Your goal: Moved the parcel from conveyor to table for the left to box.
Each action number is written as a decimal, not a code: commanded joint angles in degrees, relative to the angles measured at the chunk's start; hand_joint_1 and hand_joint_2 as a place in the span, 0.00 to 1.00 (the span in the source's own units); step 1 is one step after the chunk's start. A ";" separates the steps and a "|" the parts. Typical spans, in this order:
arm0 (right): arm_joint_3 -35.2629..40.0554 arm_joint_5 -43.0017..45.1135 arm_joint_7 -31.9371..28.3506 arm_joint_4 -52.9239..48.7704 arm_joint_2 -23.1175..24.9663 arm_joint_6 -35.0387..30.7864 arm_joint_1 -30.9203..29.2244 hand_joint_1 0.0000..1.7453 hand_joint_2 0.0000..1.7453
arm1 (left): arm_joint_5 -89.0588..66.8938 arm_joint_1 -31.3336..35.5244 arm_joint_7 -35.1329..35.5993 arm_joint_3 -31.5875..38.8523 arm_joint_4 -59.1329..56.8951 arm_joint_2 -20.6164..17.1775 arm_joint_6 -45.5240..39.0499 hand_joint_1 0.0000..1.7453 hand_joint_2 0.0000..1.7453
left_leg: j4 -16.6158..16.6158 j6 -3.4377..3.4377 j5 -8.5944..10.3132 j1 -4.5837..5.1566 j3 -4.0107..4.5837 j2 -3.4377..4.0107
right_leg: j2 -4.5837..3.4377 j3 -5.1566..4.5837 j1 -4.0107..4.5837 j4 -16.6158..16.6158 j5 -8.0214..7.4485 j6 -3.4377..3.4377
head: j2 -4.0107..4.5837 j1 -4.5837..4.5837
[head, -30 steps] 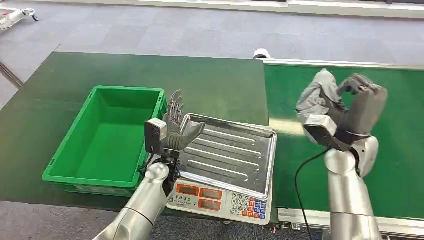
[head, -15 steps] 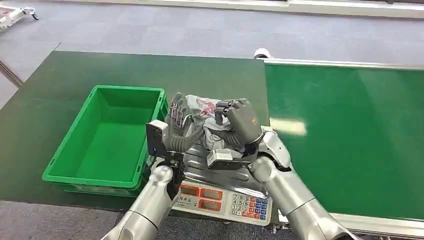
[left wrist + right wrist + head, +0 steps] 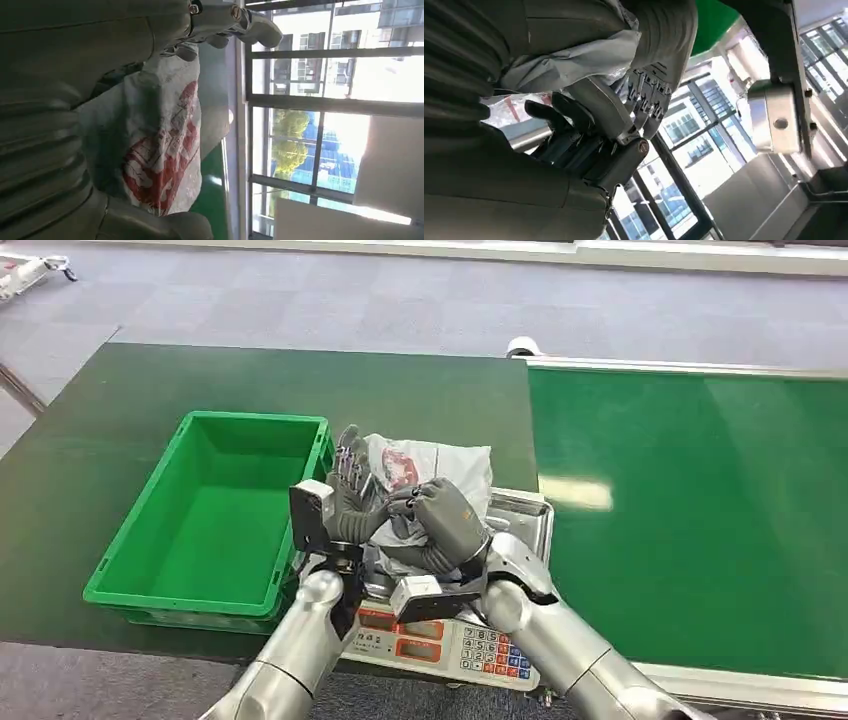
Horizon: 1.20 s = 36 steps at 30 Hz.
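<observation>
The parcel [image 3: 428, 466] is a grey-white plastic bag with red print. My right hand [image 3: 442, 527] grips its near end and holds it over the metal tray [image 3: 522, 512] of the scale. The parcel's far end sticks out past the tray's back edge. My left hand [image 3: 350, 496] stands upright at the tray's left side, fingers spread, right against the parcel without holding it. In the left wrist view the printed parcel [image 3: 161, 150] lies close along my left hand [image 3: 50, 100]. In the right wrist view the parcel's grey film [image 3: 574, 57] bunches in my right hand [image 3: 584, 140].
A green crate [image 3: 215, 510] with nothing in it stands on the dark green table [image 3: 300, 380], just left of my left hand. The scale's keypad [image 3: 440, 640] faces me at the table's front edge. The green conveyor belt [image 3: 700, 520] runs on the right.
My right hand has carried the parcel left from above the conveyor to the scale tray and lowered it beside my left hand. The left hand has barely moved.
</observation>
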State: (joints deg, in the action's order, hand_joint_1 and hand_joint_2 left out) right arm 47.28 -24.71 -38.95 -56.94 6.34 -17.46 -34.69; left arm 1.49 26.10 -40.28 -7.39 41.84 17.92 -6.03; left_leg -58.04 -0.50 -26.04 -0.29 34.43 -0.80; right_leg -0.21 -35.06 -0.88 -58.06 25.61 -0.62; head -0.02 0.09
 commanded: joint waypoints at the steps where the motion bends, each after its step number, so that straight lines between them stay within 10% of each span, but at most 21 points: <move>1: 0.27 17.45 1.80 -5.05 -4.47 10.93 -2.61 0.00 1.00 | -0.18 2.97 0.28 -0.93 -0.82 -2.24 -0.90 0.00 1.00 | -0.02 0.01 -0.01 -0.01 -0.01 0.03 | 0.02 0.03 0.02 0.02 -0.01 0.02 | 0.00 0.00; 19: -11.63 23.00 0.89 -15.94 -11.04 7.60 4.34 0.00 1.00 | -0.26 3.12 0.28 -1.73 -1.56 -2.12 -1.06 0.00 1.00 | 0.02 0.01 0.01 -0.01 -0.10 -0.13 | 0.21 0.16 0.02 0.09 0.01 0.02 | 0.00 -0.02; 20: -11.99 22.96 1.10 -16.35 -11.27 7.71 4.78 0.00 0.00 | -0.23 3.07 0.28 -1.74 -1.49 -2.17 -1.07 0.00 1.00 | -0.01 0.01 0.00 -0.01 -0.07 -0.09 | 0.16 0.11 0.02 0.08 0.00 0.01 | 0.00 -0.02; 24: -12.20 23.11 1.19 -16.78 -11.93 8.59 5.43 0.00 0.00 | -0.27 2.92 0.28 -1.84 -1.39 -2.25 -0.94 0.00 1.00 | -0.02 0.00 0.00 -0.01 -0.04 -0.08 | 0.13 0.07 0.01 0.06 0.00 0.00 | 0.00 -0.02; 25: -12.61 23.59 1.15 -16.98 -12.09 8.82 5.64 0.00 1.00 | -0.29 2.86 0.28 -1.88 -1.45 -2.28 -0.95 0.00 1.00 | 0.04 0.00 -0.02 -0.01 -0.17 -0.06 | 0.15 0.22 0.03 0.13 0.01 0.03 | 0.00 -0.02; 36: 0.25 15.47 15.18 -2.16 -17.95 37.32 -2.16 0.00 1.00 | -0.91 3.26 0.28 -2.85 -2.99 -2.84 0.74 0.00 1.00 | 0.04 0.00 -0.02 -0.01 -0.21 0.13 | -0.07 0.19 0.02 0.14 -0.08 0.01 | 0.00 -0.02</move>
State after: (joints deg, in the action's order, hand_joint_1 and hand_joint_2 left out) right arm 35.36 0.47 -28.51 -73.58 -5.57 9.00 -28.79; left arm 1.03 26.72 -40.28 -7.43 43.12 17.14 -6.67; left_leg -58.08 -0.51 -26.07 -0.27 34.44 -0.80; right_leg -0.24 -35.08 -0.91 -58.06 25.59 -0.64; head -0.02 0.07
